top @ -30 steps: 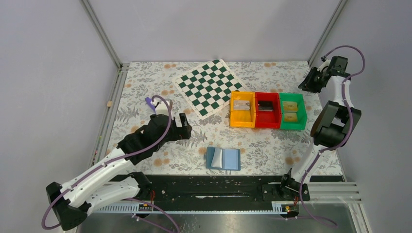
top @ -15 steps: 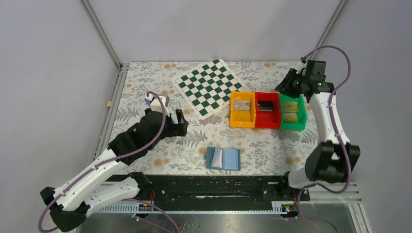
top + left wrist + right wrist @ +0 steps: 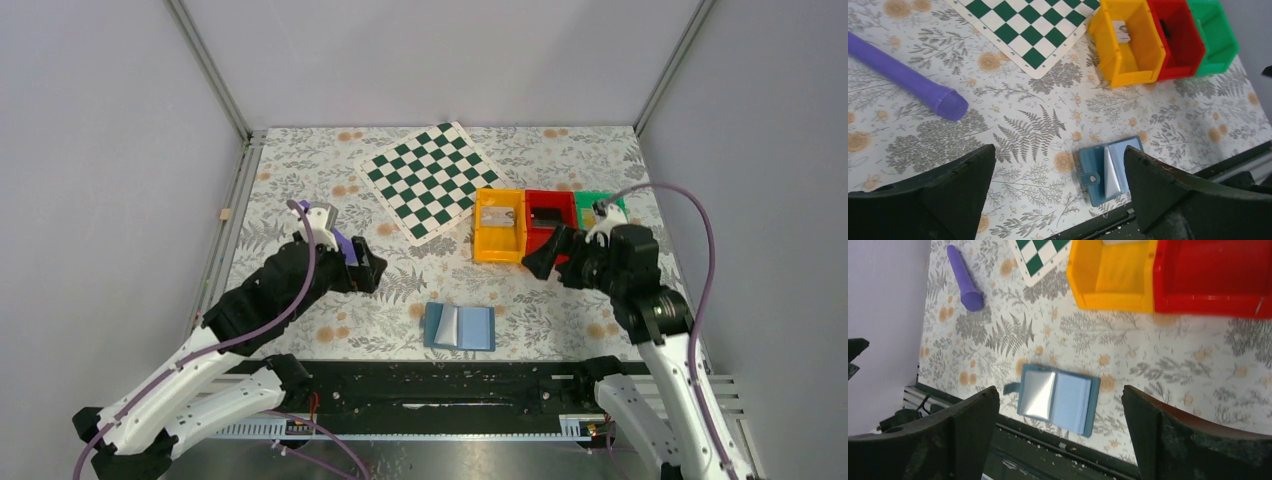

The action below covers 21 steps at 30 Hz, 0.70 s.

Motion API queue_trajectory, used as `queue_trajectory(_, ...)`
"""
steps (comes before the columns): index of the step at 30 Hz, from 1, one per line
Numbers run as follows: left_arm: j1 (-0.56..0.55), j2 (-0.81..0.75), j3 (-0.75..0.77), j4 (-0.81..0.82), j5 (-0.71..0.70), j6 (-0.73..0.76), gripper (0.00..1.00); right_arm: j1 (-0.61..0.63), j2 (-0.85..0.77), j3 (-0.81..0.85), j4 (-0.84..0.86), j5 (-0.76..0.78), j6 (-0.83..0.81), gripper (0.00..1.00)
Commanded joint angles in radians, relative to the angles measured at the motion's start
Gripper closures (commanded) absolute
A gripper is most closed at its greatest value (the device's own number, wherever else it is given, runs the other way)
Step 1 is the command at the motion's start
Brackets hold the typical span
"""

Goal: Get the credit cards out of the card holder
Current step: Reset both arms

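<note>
Now: desk (image 3: 300, 190) floral, board (image 3: 430, 180) at 12 o'clock, bins (image 3: 498, 252) at 2; holder (image 3: 459, 327) lies open and flat at 6, by the near edge, between the arms. No cards show in it. At 10 of the holder, left end effector (image 3: 372, 268) released, empty; at 2, right end effector (image 3: 545, 252) released, empty. Risk: any cards likely sit flush in slots, so a pinch could drag or fold the unpinned holder.

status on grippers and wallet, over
Left gripper open, empty. Right gripper open, empty. Wallet lies open, untouched. Purple tube and bins well clear of it.
</note>
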Motion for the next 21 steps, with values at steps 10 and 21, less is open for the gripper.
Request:
queue_trajectory(10, 0.002, -0.164, -0.129, 0.030, 0.152, -0.060, 0.01, 0.010, -0.490, -0.244, -0.063, -0.064, 0.003, 0.01)
queue_trajectory(21, 0.003, -0.305, -0.144, -0.025, 0.073, -0.043, 0.01, 0.011, -0.641, -0.261, -0.022, -0.025, -0.015, 0.01)
